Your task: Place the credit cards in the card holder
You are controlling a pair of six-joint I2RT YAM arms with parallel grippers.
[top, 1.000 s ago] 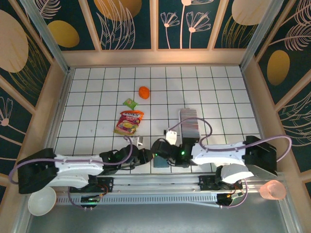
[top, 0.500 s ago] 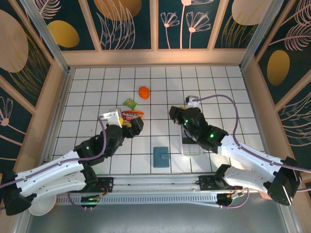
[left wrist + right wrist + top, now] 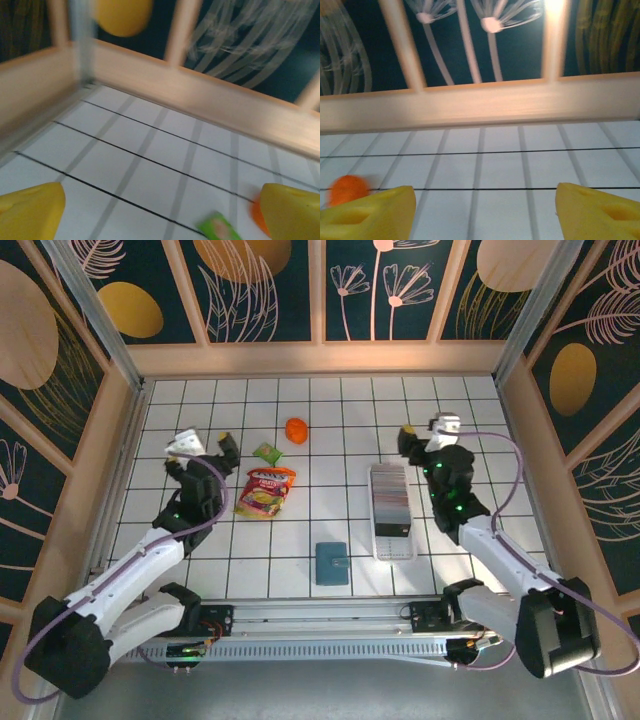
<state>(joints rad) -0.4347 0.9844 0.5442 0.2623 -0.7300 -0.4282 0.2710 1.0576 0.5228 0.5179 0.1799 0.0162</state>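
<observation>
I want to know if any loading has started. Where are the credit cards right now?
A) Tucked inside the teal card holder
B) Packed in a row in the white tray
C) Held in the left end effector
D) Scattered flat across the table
B: in the top view the credit cards stand packed in a row inside the white tray, while the card holder lies apart from the tray.
</observation>
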